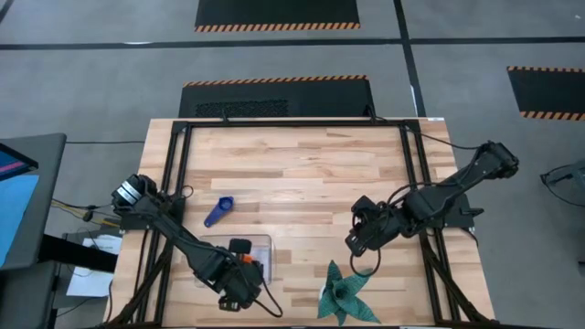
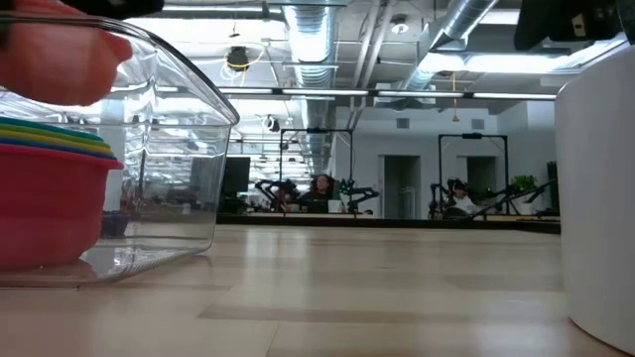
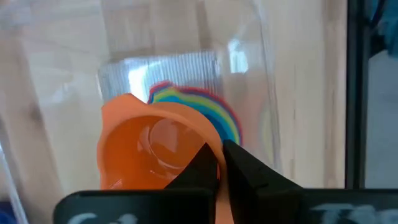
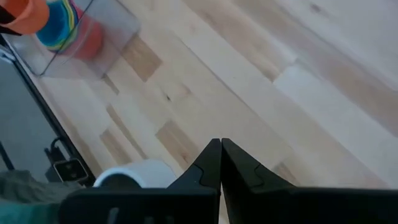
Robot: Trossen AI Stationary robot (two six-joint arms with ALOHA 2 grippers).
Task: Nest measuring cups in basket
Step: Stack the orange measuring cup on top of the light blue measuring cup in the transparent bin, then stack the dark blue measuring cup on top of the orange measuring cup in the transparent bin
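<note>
The clear basket (image 1: 260, 242) sits near the table's front left and holds a nested stack of measuring cups (image 3: 205, 106), red outermost (image 2: 50, 198). My left gripper (image 3: 217, 152) hangs over the basket, pointing down, shut on an orange cup (image 3: 149, 149) just above the stack. A dark blue cup (image 1: 219, 211) lies on the table beyond the basket, bowl and handle flat on the wood. My right gripper (image 4: 221, 144) is shut and holds nothing, above bare wood right of centre (image 1: 355, 242). My left gripper pinches the orange cup at its rim (image 3: 214, 163), one finger on the bowl's side and one outside; an orange strip runs back between the fingers. The fingers come from above, pointing down. The cup is lifted clear, mouth up, over the nested cups.
A dark green star-shaped plant (image 1: 343, 292) stands near the front edge, right of the basket. A white cylinder (image 4: 134, 174) stands close by it and fills the right of the low view (image 2: 595, 198). Black frame rails (image 1: 178, 174) run along both table sides.
</note>
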